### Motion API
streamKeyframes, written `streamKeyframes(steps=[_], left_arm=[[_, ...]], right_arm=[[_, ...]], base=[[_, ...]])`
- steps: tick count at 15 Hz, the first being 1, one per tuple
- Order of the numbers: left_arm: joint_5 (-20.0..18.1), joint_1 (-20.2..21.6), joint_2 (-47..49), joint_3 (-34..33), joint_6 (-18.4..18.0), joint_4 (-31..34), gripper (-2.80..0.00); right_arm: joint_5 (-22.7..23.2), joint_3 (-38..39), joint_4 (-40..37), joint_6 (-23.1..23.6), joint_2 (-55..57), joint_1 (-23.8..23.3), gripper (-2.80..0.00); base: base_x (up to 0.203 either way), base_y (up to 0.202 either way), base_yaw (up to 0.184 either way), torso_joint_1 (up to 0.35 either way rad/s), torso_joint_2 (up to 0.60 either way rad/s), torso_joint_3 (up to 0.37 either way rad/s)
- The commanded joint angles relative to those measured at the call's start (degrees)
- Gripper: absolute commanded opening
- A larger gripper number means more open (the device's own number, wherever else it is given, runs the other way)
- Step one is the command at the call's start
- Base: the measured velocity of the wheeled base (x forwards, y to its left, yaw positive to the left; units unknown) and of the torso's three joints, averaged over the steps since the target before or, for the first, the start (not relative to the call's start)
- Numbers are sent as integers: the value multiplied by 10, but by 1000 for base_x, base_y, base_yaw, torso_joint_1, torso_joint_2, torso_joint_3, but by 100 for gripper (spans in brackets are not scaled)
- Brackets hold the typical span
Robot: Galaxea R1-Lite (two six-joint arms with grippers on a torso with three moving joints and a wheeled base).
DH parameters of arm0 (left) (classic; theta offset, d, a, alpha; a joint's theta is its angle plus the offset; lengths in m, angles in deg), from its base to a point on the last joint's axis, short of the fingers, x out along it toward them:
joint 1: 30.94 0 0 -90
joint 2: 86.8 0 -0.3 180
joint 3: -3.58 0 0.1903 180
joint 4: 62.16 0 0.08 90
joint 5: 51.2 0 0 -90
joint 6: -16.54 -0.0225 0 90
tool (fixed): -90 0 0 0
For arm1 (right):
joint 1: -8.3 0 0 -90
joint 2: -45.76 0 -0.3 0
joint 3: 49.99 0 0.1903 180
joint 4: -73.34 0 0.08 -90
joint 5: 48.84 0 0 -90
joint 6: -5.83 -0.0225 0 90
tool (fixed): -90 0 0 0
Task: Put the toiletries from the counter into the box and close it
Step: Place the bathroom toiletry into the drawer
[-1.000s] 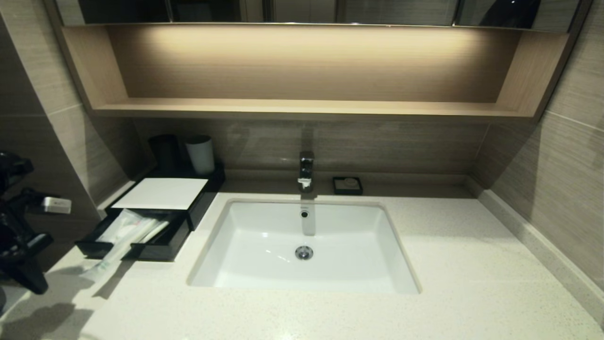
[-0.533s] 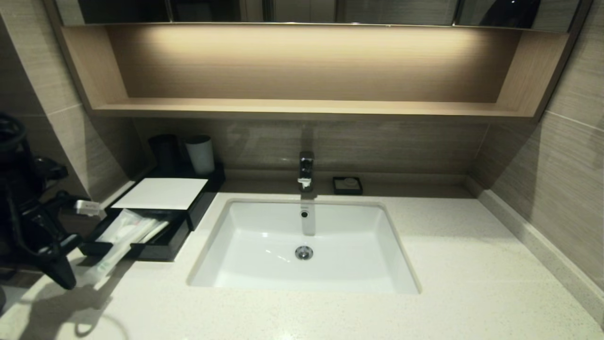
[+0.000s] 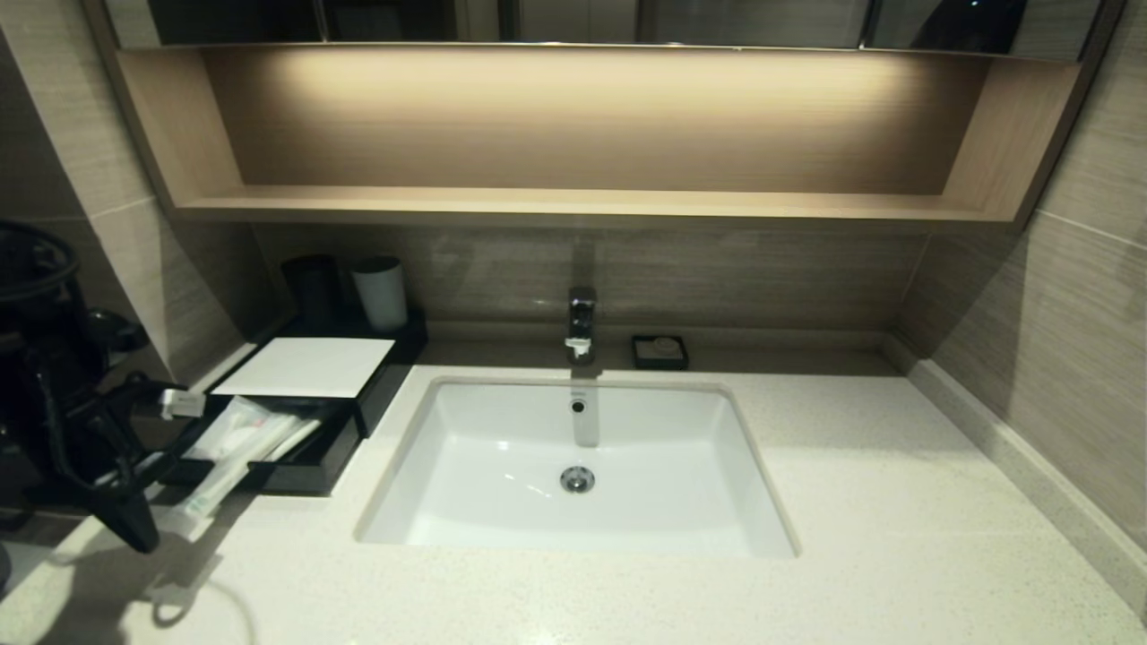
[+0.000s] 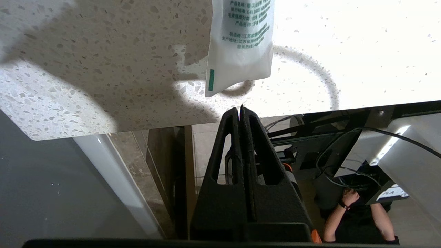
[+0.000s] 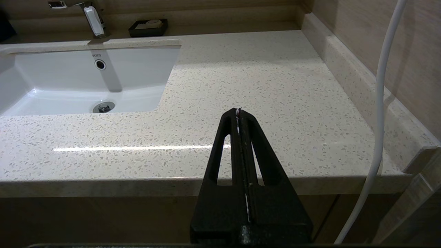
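Observation:
A black box [image 3: 300, 475] stands open at the counter's left, with a white lid panel [image 3: 306, 367] on top. Several white toiletry packets [image 3: 246, 428] lie in it. One long white packet [image 3: 199, 503] sticks out over the box's front wall onto the counter; its end with green print shows in the left wrist view [image 4: 241, 44]. My left gripper [image 3: 143, 536] is shut and empty, with its tip [image 4: 240, 109] just short of that packet's end, at the counter's front left edge. My right gripper [image 5: 238, 110] is shut and empty, parked low before the counter's front right edge.
A black cup [image 3: 312, 287] and a white cup [image 3: 381, 291] stand behind the box. The white sink [image 3: 502, 502] with its faucet [image 3: 581, 324] fills the middle. A black soap dish [image 3: 659, 351] sits by the back wall. Walls close in on both sides.
My left arm has moved right and forward, bringing the shut gripper close to the packet that overhangs the box. The packets and box have not moved.

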Motion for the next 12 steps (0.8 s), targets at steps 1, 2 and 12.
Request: streamKeyframes(steps=[1, 2, 12], left_arm=[[-1, -2, 9, 0, 0, 4, -280], [-1, -3, 13, 1, 0, 2, -280], [-32, -28, 39, -2, 15, -105, -280]], right_arm=[[0, 0, 0, 0, 0, 1, -280], [0, 0, 0, 0, 0, 0, -280], [0, 0, 0, 0, 1, 1, -280]], base=[[0, 0, 0, 0, 0, 0], [0, 0, 0, 0, 0, 0], [0, 0, 0, 0, 0, 0]])
